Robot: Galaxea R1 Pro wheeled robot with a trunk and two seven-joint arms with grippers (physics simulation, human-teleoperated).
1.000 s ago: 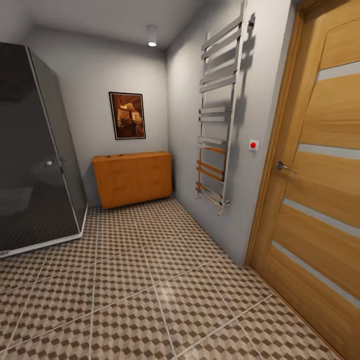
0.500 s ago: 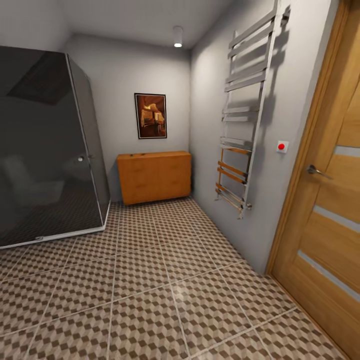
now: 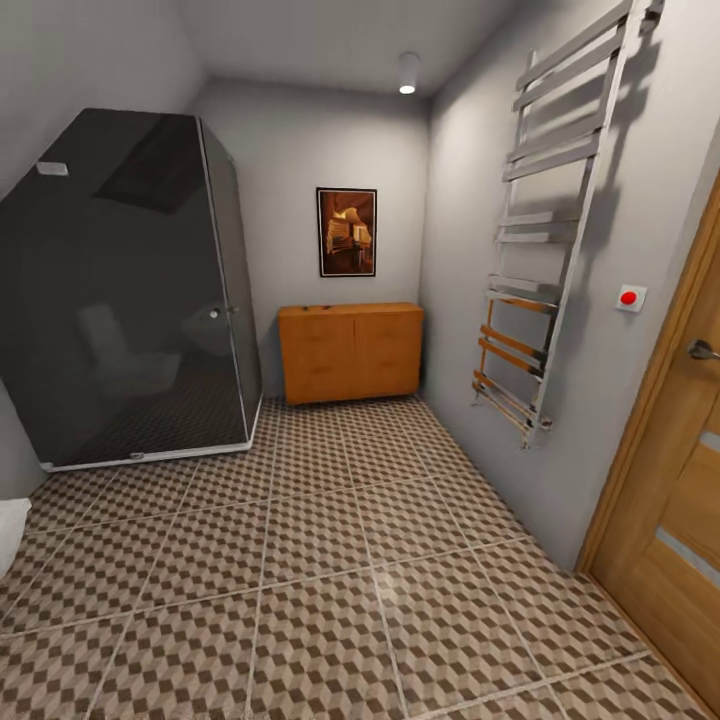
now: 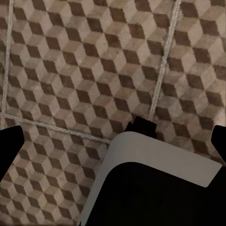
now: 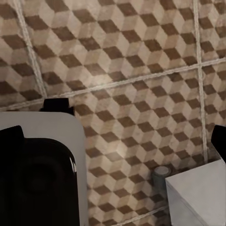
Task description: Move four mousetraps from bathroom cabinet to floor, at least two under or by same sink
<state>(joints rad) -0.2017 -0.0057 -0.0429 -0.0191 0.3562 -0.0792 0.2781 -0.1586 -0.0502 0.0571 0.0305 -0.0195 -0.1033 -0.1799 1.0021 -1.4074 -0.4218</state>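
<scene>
The orange-brown cabinet stands against the far wall, under a framed picture. Tiny dark specks lie on its flat top; they are too small to name. The bathroom floor of cube-pattern tiles stretches from me to the cabinet. The sink is out of view. In the left wrist view, my left gripper hangs open over the tiles, its dark fingertips far apart. In the right wrist view, my right gripper is open over the tiles too, with nothing between its fingers.
A dark glass shower enclosure fills the left side. A chrome towel rail juts from the right wall, and a wooden door is at the right edge. Something white pokes in at lower left. My white and black base shows below the grippers.
The head camera has turned left, so the whole picture has shifted right. The cabinet sits nearer the middle, more of the shower shows, and most of the door has left the frame.
</scene>
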